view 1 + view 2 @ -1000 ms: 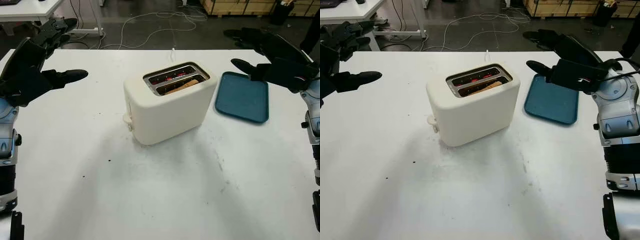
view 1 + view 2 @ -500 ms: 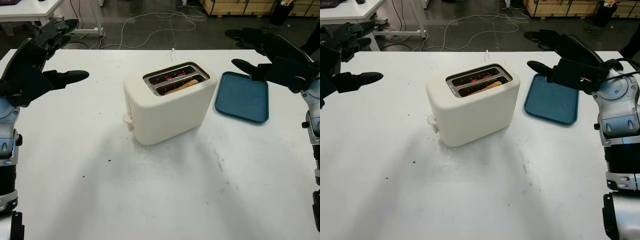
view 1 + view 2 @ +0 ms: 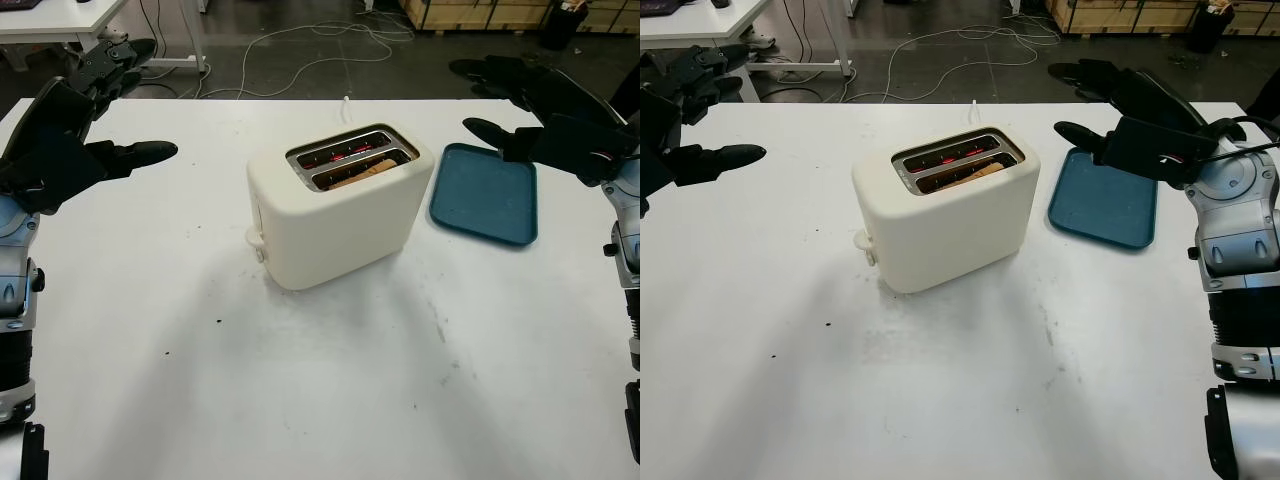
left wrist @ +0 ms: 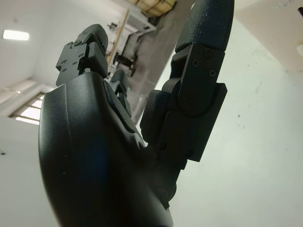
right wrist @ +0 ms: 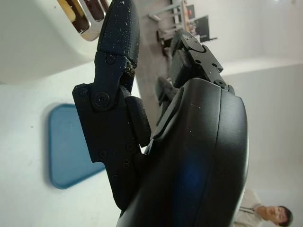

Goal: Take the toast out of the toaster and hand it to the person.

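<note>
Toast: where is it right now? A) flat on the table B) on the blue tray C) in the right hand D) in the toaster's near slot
D: the toast sits down in the near slot of the toaster, while the blue tray is bare and the left hand and right hand are open, raised at the table's far sides.

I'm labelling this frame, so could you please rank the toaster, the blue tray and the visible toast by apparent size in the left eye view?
1. Toaster, largest.
2. Blue tray, flatter and farther back, so the gap is unsure.
3. Toast, a sliver showing in the nearer slot.
</note>
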Motion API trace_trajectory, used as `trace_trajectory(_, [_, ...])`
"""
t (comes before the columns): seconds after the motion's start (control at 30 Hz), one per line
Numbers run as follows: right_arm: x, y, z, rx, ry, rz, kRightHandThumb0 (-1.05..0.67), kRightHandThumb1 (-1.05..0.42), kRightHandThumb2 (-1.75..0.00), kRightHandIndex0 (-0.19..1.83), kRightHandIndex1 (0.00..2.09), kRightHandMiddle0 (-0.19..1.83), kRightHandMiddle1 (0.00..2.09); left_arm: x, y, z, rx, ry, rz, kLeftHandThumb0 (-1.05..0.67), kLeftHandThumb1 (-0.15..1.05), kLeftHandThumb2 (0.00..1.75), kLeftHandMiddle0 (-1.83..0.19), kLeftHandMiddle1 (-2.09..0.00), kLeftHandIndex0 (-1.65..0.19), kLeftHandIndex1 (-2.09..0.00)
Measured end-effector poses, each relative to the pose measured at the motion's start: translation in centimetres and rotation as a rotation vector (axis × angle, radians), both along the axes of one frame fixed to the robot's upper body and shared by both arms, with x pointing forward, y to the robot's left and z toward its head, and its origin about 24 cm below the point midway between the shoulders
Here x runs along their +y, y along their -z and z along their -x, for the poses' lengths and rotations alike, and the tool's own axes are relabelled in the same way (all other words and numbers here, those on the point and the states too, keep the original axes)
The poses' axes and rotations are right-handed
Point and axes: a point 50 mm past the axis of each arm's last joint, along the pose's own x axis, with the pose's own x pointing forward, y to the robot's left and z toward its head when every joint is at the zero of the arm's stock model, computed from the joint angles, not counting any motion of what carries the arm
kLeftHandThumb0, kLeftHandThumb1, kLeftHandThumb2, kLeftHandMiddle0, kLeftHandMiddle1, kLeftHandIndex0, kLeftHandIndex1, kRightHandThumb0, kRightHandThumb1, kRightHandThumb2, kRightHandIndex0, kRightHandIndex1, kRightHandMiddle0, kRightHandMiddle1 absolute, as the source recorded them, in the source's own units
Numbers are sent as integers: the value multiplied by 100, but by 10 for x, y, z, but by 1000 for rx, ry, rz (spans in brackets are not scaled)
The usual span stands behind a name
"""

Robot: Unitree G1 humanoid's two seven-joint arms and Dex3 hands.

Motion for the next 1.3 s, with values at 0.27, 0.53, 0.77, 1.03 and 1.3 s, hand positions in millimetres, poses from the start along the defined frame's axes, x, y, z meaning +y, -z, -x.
trace_trajectory(0.27, [0,0,0,-1,-1,0,-81,-92,-55,1,63,31,1,1,1,1,13,-7,14,-90,92,1,0,-36,0,-33])
trace_trajectory(0.53, [1,0,0,0,-2,-5,-81,-92,-55,1,62,31,1,1,1,1,13,-6,15,-91,92,2,0,-39,0,-34])
trace_trajectory(0.77, [1,0,0,-1,-2,-4,-81,-92,-54,0,62,31,1,1,1,1,14,-6,15,-91,92,2,0,-39,0,-34])
trace_trajectory(1.03, [1,0,0,-1,-2,-4,-79,-92,-55,1,62,31,1,1,1,1,14,-5,15,-91,92,3,0,-38,0,-33])
trace_trajectory(1.3, [1,0,0,0,-2,-5,-80,-92,-54,0,63,32,1,1,1,1,14,-6,14,-91,92,2,0,-38,0,-34])
